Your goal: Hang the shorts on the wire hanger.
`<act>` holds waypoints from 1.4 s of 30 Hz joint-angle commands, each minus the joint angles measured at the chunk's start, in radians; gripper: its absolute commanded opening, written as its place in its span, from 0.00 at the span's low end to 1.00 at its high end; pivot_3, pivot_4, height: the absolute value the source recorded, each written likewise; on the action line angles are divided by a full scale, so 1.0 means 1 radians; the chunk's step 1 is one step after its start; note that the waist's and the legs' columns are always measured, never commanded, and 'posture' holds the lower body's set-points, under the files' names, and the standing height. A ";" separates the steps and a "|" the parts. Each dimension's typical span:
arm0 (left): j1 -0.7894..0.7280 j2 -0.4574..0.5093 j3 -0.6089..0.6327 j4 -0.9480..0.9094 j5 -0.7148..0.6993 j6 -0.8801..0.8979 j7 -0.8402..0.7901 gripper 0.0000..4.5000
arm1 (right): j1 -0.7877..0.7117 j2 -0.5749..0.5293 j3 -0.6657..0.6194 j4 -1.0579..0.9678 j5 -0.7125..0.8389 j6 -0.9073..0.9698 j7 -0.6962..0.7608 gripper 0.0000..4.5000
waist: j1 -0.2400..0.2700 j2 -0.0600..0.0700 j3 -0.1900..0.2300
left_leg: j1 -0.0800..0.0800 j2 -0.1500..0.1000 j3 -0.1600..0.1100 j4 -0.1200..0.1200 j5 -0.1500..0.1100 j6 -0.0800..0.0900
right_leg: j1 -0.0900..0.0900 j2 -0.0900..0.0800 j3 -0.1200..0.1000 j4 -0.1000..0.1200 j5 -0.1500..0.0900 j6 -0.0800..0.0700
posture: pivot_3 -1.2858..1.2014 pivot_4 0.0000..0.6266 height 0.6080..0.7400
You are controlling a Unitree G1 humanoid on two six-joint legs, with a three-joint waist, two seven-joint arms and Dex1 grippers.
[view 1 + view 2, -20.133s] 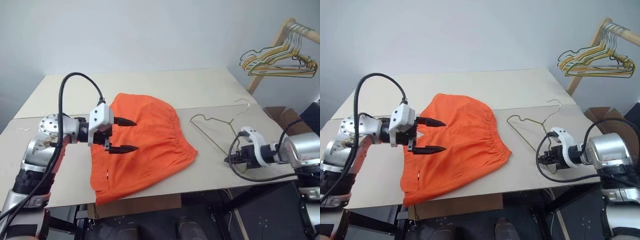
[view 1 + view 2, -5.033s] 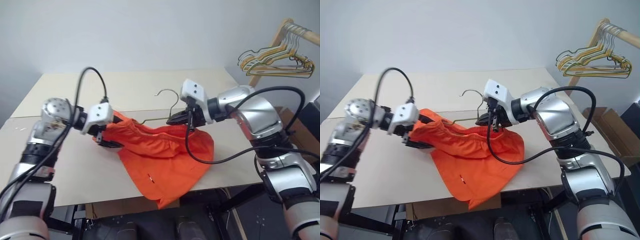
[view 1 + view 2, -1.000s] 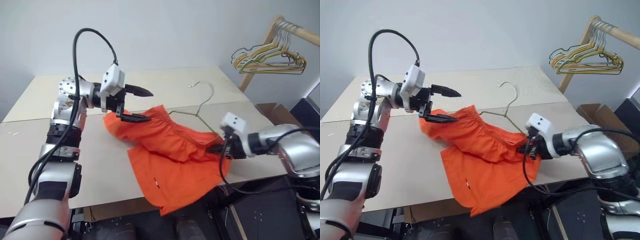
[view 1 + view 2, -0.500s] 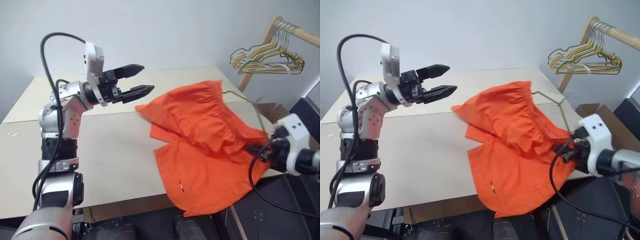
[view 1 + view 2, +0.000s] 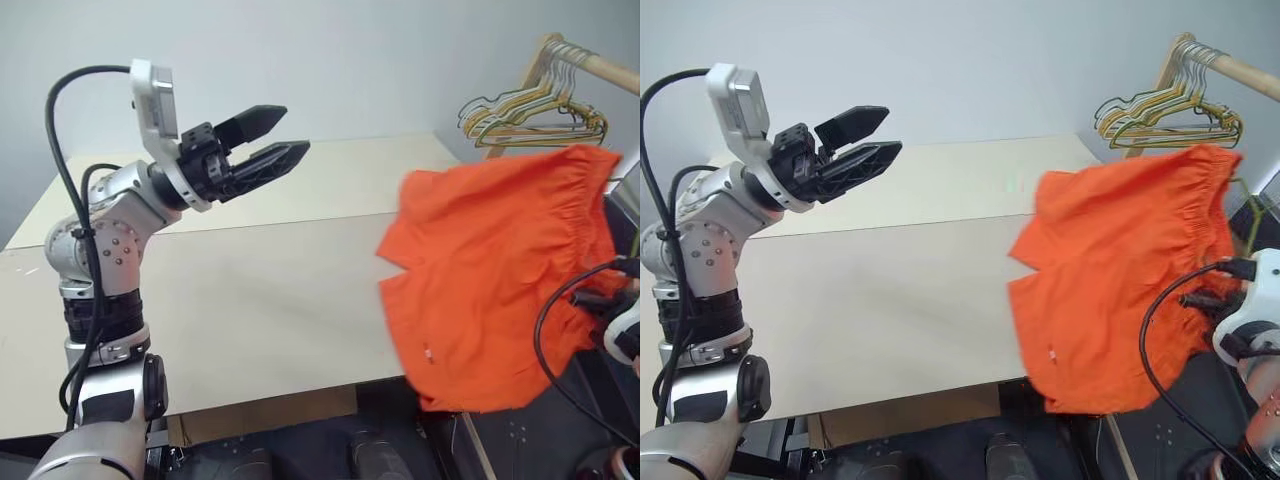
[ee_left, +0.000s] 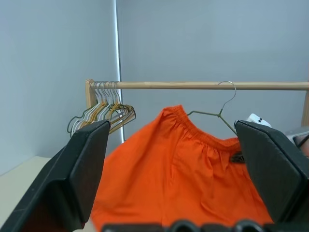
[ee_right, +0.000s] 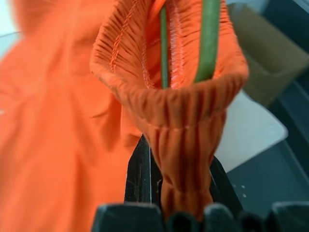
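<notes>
Shorts are threaded on the wire hanger, clamped in right jaws; left jaws gape apart, empty.

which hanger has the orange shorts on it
The lone wire hanger threaded through the shorts, pinched in the right gripper; the bunch of hangers on the wooden rail is bare.

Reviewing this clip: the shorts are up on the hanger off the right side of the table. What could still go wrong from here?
1. The right gripper pinches only a bunched bit of waistband of the shorts; the wire hanger inside may slide or tip.
2. The hook sits near the wooden rail, not visibly over it; a release now would likely drop everything.
3. The left gripper, open over the table, gives no support.
</notes>
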 commanded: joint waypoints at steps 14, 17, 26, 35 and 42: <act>-0.050 0.001 -0.031 0.030 -0.022 -0.047 -0.047 0.99 | -0.383 0.058 -0.161 0.190 -0.211 0.008 -0.294 0.00 | -0.037 0.010 -0.005 | 0.001 0.000 0.000 -0.004 0.000 0.000 | 0.000 0.000 0.000 -0.003 0.000 0.000 | 0.42 0.05 1.00; -0.046 0.002 -0.033 0.026 -0.023 -0.049 -0.047 0.99 | -0.428 0.045 -0.185 0.235 -0.244 0.008 -0.309 0.00 | -0.044 0.011 -0.006 | 0.003 0.000 0.000 -0.005 0.000 0.000 | 0.003 0.000 0.000 -0.005 0.000 0.000 | 0.42 0.05 1.00; -0.035 0.002 -0.037 0.014 -0.028 -0.051 -0.045 0.99 | -0.574 -0.031 -0.291 0.382 -0.333 0.008 -0.325 0.00 | -0.046 0.016 -0.006 | 0.012 0.000 0.000 -0.009 0.000 0.000 | 0.014 0.000 0.000 -0.012 0.000 0.000 | 0.42 0.05 1.00; -0.033 0.009 -0.045 0.011 -0.053 -0.024 -0.072 0.99 | -0.632 -0.104 -0.329 0.518 -0.425 0.008 -0.314 0.00 | -0.048 0.017 -0.006 | 0.012 -0.001 0.000 -0.009 0.000 0.000 | 0.014 0.000 0.000 -0.013 0.000 0.000 | 0.43 0.05 1.00; -0.039 0.025 -0.052 0.012 -0.095 0.010 -0.113 0.99 | -0.623 -0.139 -0.328 0.592 -0.452 0.008 -0.300 0.00 | -0.051 0.017 -0.006 | 0.012 -0.001 0.000 -0.010 0.000 0.001 | 0.014 0.000 0.000 -0.014 -0.001 0.000 | 0.43 0.05 1.00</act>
